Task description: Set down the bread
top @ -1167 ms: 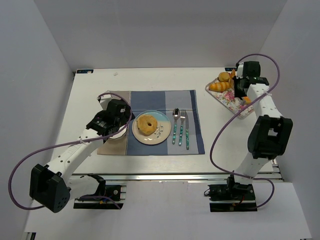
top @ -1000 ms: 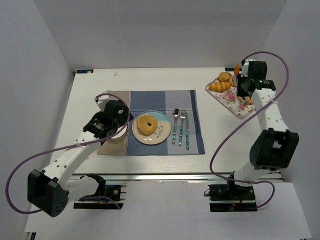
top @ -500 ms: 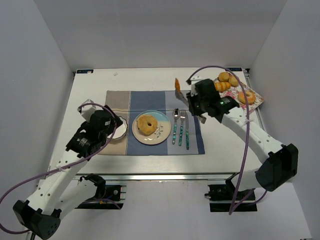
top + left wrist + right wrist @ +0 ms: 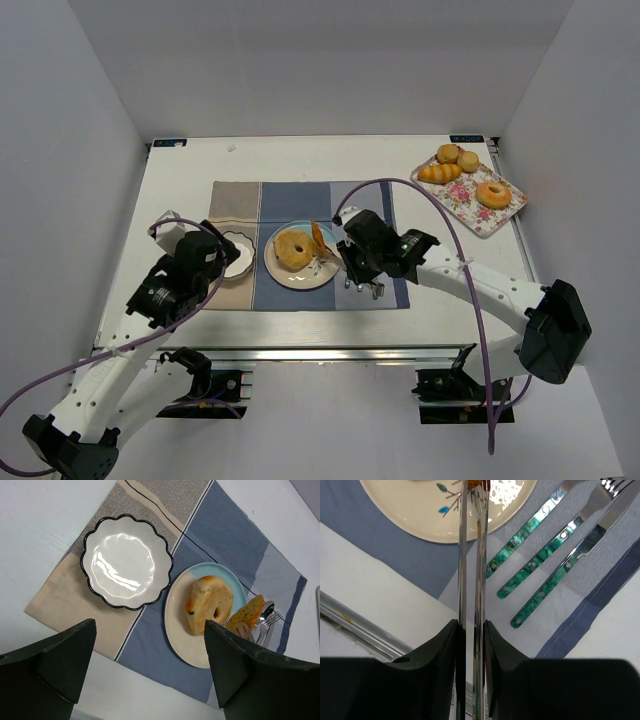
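Nearest, on the left, the left arm (image 4: 175,280) hangs over the mat's (image 4: 385,205) near left corner with its jaws wide apart and empty, the scalloped dish (image 4: 125,562) just below its camera; it is best kept there, out of the way. To the right of it, the right arm (image 4: 470,285) reaches in from the near right, and its jaws are closed on a pair of tongs (image 4: 480,575) whose two blades lie almost together. At their tips the tongs pinch the bread (image 4: 320,238), a small orange piece, over the right side of the plate (image 4: 318,272), just beside the bagel (image 4: 293,249) already lying there. The right wrist view shows only a sliver of it at the top edge, so it probably hangs a little above the plate, though contact cannot be ruled out. To place it well, lower the tips straight down onto the bare right part of the plate, without pushing the bagel. Then ease the jaws apart slowly so the blades spring open and the bread drops flat instead of sticking to one blade. Lift straight up afterwards. The cutlery (image 4: 540,562) lies just right of the plate, so any sideways drift risks knocking the spoon. Farther off, the tray (image 4: 470,195) with the other rolls sits at the far right of the tabletop (image 4: 180,190), well apart from this step.
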